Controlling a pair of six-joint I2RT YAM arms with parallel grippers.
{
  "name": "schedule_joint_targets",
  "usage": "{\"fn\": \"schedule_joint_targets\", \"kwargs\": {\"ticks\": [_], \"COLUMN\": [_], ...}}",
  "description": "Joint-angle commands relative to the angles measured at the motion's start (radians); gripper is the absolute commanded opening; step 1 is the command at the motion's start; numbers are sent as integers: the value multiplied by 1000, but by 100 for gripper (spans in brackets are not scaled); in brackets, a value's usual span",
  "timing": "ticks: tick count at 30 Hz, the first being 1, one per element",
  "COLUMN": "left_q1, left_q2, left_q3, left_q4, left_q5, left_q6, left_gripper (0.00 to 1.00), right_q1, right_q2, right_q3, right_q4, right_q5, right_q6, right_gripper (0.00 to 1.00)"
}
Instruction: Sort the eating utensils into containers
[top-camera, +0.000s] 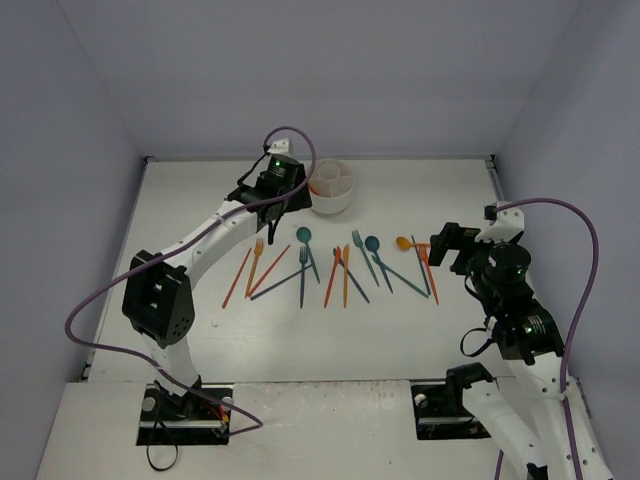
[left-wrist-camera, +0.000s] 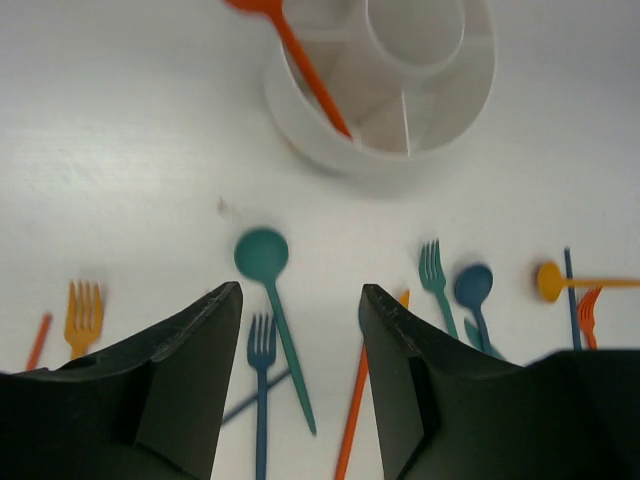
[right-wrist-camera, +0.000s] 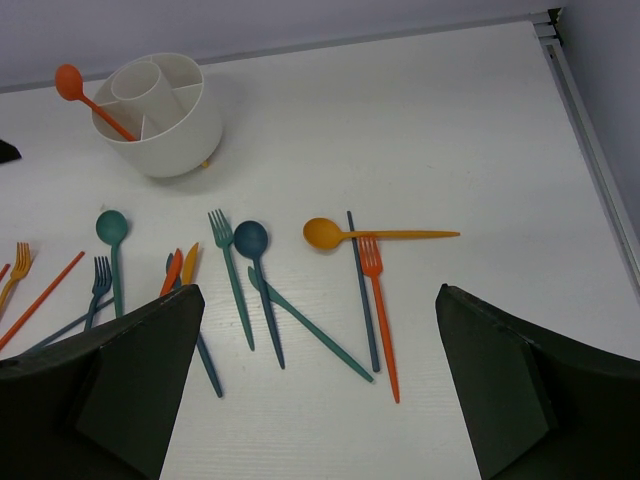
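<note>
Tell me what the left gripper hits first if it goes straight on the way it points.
Probably the teal spoon: its handle lies in line with the gap of the part-open left gripper, the blue fork just beside it. Depth is unclear, so it might land on bare table instead.
</note>
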Motion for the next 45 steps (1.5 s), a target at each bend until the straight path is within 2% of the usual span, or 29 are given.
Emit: {"fn": "schedule_joint_targets", "kwargs": {"ticks": [1, 6, 12, 15, 45], "left_q1": [-65, -133, -180, -178, -95], "left_q2": [-5, 68, 189, 210, 330], "left_q3": [35, 37, 72, 72, 121], "left_q4": [-214, -234, -261, -280, -341], "left_q5": [40, 67, 100, 81, 62], "left_q6": [-125, -198, -246, -256, -233], "left_gripper": [47, 46, 39, 35, 35], "right_q1": [4, 6, 16, 19, 33], "right_q2": [15, 13, 6, -2, -9], "right_q3": [15, 9, 7, 6, -7], "right_q4": [54, 53, 53, 51, 51], "right_q5": [22, 19, 18, 13, 12], "right_q6": [-7, -1, 0, 3, 3], "right_gripper": [100, 100, 100, 100, 100]}}
